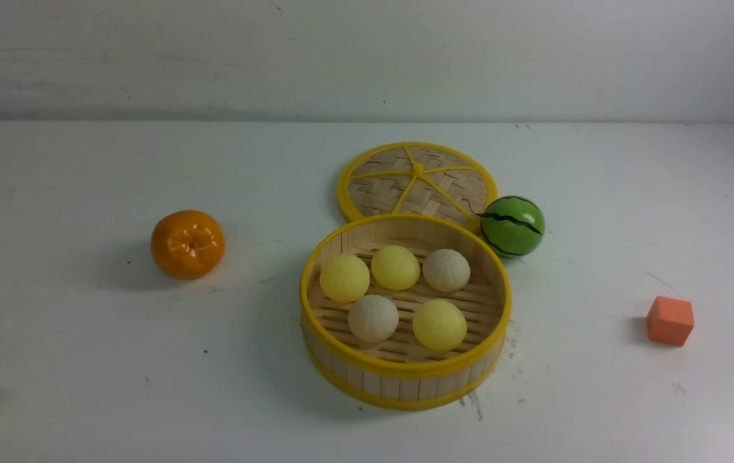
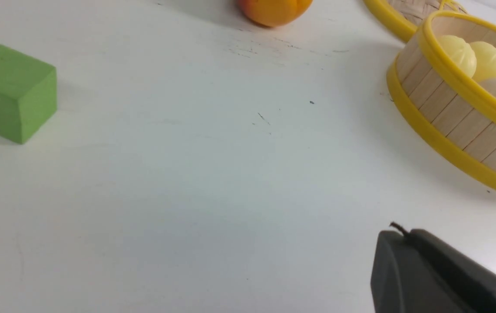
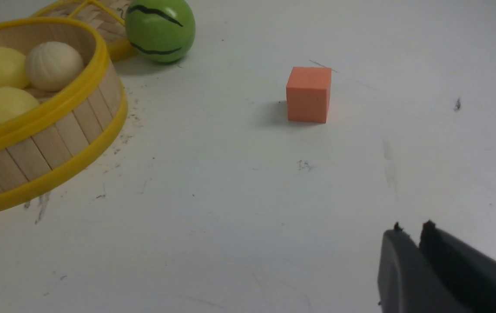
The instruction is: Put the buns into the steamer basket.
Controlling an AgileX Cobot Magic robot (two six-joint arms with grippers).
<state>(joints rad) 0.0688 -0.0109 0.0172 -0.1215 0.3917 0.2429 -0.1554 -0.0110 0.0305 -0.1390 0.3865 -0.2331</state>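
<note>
Buns (image 1: pixel 395 292) all five sitting inside steamer basket (image 1: pixel 405 384), nothing left to fetch. Left gripper (image 2: pixel 398 232) pressed together, right gripper (image 3: pixel 411 229) barely cracked, both empty (basket lies between arms).

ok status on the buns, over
Left tool shut, empty. Right tool barely parted, empty. All five buns in the steamer basket. Nothing in the way.

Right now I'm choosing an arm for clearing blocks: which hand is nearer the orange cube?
Right. The right hand shows close in front of the orange cube in its wrist view. The left hand hovers across the steamer basket, by the green block.
</note>
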